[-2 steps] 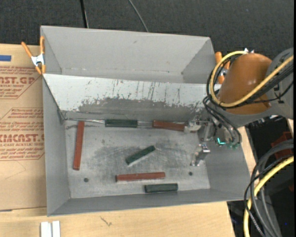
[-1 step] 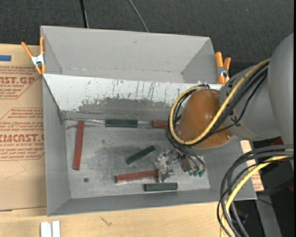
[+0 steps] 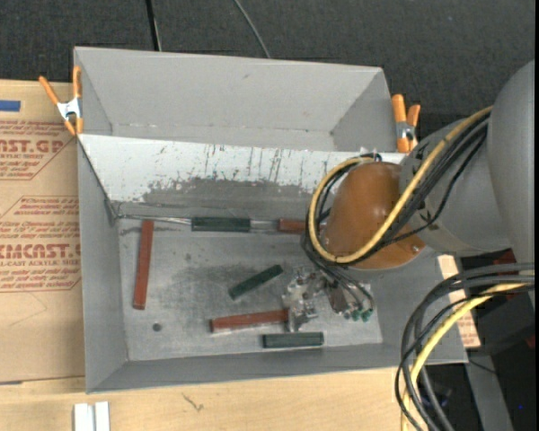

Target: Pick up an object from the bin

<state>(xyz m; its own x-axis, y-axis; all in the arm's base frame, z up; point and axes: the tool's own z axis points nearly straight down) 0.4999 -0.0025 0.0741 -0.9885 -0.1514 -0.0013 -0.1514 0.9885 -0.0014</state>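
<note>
My gripper (image 3: pixel 298 308) reaches down into the bin's front right part, below the orange wrist cover. Its metal fingertips sit at the right end of a reddish-brown stick (image 3: pixel 248 321) that lies flat on the bin floor. Just in front of the fingertips lies a short dark green bar (image 3: pixel 293 339). Another dark green bar (image 3: pixel 256 281) lies tilted to the left of the gripper. I cannot tell whether the fingers are round the stick or how wide they stand.
A long reddish-brown stick (image 3: pixel 143 264) lies upright along the bin's left wall. At the back wall's foot a dark green bar (image 3: pixel 221 225) and a brown piece (image 3: pixel 291 226) lie in a row. The arm and its cables cover the bin's right side.
</note>
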